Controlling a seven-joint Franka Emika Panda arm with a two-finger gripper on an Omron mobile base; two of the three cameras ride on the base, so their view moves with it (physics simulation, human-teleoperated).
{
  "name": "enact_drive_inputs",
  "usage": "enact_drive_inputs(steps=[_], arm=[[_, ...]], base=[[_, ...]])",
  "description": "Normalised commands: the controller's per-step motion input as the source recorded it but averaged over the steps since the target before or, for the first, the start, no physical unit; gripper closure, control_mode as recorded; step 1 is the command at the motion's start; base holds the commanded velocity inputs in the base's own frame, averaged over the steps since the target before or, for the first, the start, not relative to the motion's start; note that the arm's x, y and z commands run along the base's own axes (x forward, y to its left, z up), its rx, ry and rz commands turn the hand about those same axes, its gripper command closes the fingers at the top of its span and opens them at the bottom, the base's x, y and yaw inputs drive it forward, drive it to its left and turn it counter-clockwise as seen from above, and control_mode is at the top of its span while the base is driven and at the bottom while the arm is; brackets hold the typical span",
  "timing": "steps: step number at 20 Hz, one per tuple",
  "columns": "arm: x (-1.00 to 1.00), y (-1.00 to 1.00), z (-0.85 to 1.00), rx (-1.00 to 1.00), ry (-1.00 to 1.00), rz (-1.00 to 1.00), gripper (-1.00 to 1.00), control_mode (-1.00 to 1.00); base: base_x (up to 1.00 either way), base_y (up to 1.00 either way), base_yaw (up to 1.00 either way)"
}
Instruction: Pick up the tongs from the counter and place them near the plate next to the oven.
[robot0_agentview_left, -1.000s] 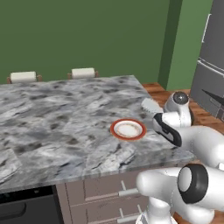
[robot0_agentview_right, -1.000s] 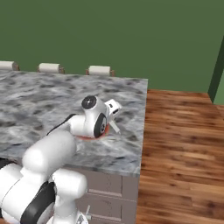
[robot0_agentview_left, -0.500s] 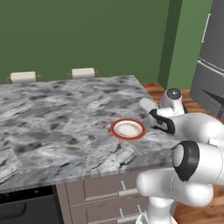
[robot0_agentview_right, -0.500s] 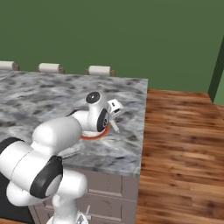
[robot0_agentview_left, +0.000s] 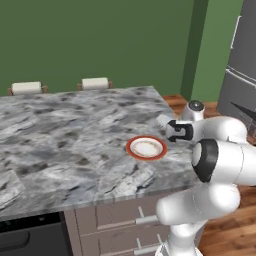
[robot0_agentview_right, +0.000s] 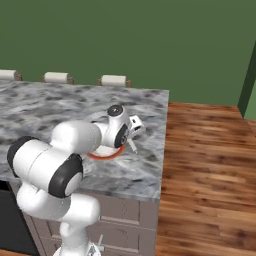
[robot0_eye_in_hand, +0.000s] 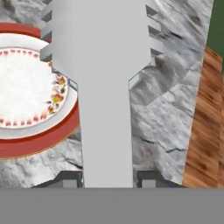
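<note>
I have the tool (robot0_eye_in_hand: 107, 181) clamped on the tongs (robot0_eye_in_hand: 103, 65), held above the counter (robot0_agentview_left: 65, 145) just beside the plate (robot0_agentview_left: 146, 148), and I worry that releasing here drops them onto its rim or toward the counter's edge.

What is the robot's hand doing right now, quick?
End effector: closed on the tongs, holding them just over the counter beside the plate.

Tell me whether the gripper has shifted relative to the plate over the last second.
Yes. The gripper, holding the tongs, has moved closer to the plate, near its right edge.
</note>
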Motion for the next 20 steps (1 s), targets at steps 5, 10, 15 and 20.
enact_drive_inputs(steps=[5,10,15,20], arm=[[0.29,0.0,-0.5,0.03,0.03,-0.01,1.0,-1.0],[0.28,-0.03,-0.49,0.02,0.0,-0.02,1.0,-1.0],[0.3,-0.01,-0.4,0.02,0.01,-0.04,1.0,-1.0],[0.23,-0.05,-0.38,0.02,0.02,-0.04,1.0,-1.0]], base=[[0.0,0.0,0.0],[0.0,0.0,0.0],[0.0,0.0,0.0],[0.0,0.0,0.0]])
